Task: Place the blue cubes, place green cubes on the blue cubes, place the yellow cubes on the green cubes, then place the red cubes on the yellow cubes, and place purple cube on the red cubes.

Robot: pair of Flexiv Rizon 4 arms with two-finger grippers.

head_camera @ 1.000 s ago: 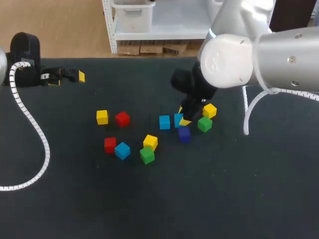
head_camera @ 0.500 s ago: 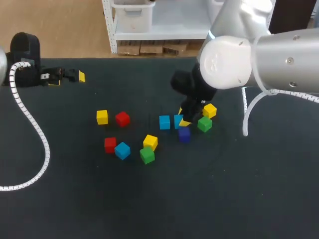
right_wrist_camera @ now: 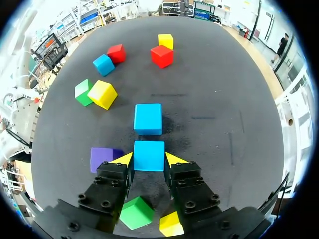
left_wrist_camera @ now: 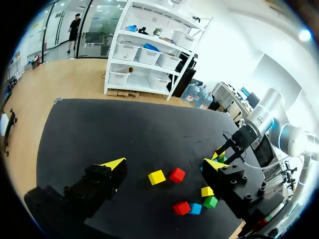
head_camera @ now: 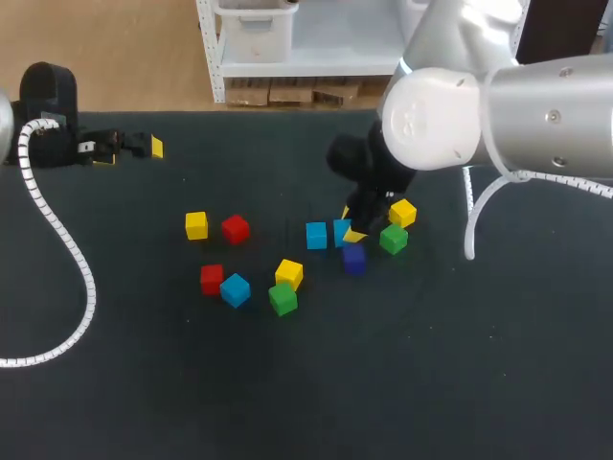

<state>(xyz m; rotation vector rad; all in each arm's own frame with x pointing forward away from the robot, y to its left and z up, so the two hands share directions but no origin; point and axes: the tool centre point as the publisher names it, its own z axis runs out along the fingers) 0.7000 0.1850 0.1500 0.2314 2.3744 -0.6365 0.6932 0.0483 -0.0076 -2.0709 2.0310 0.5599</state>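
Blue cubes (head_camera: 316, 235) 3 | green (head_camera: 393, 239) 2 | yellow (head_camera: 196, 225) 3 | red (head_camera: 235, 228) 2 | purple (head_camera: 353, 259) 1 | right tool (right_wrist_camera: 149, 160) clamps blue cube (right_wrist_camera: 149, 152) | left tool (left_wrist_camera: 164, 164) apart

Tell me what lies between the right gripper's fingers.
A blue cube sits there, both yellow tips of the right gripper touching its sides, as the right wrist view shows. A second blue cube lies just ahead.

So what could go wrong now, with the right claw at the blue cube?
1. The purple cube lies right beside one finger of the right claw; a sideways move may push it.
2. The second blue cube sits just ahead of the blue cube it holds; sliding forward could knock it.
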